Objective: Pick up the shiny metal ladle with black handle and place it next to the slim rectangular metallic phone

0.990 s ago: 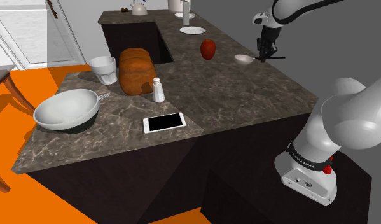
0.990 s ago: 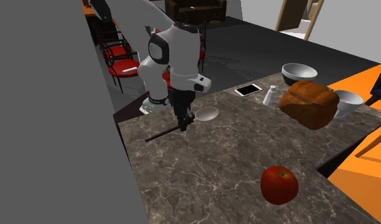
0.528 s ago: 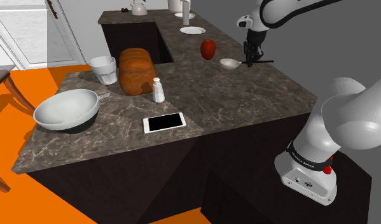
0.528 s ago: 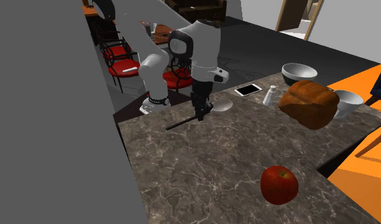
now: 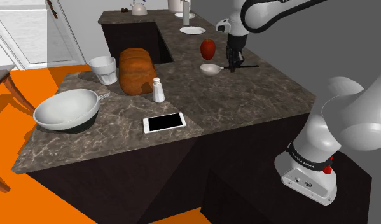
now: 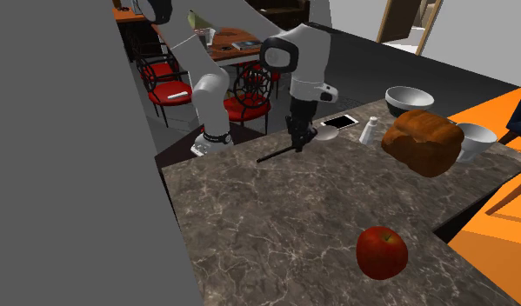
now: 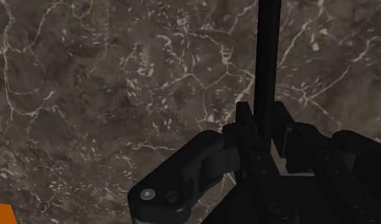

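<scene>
Gripper [image 5: 232, 63] clamped on ladle [image 5: 211, 69] handle; over last second carried toward shoulder view's left, now between apple [image 5: 208, 48] and phone. Phone [image 5: 163, 122] well apart: transport likely mid-way.

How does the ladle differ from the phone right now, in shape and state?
The ladle is clasped by its handle in the gripper; the phone lies flat, untouched, on the counter. The ladle is a pale round bowl on a thin black handle; the phone is a slim rectangle with a black screen. Both mix black and pale parts.
</scene>
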You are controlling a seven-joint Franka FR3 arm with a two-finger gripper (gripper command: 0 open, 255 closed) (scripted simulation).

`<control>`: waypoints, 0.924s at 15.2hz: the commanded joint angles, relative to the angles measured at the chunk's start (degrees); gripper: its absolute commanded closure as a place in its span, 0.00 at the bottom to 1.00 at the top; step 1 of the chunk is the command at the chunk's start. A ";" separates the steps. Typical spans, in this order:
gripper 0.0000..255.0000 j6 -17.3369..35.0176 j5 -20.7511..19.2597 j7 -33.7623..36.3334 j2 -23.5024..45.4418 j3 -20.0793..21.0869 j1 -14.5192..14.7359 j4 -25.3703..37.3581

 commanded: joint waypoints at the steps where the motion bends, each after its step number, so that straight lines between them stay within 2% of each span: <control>1: 1.00 -0.01 1.30 2.70 1.02 1.94 1.54 0.33; 7: 1.00 0.41 5.64 9.11 6.92 6.46 6.34 4.09; 14: 1.00 0.15 10.49 15.27 15.64 10.90 11.28 11.47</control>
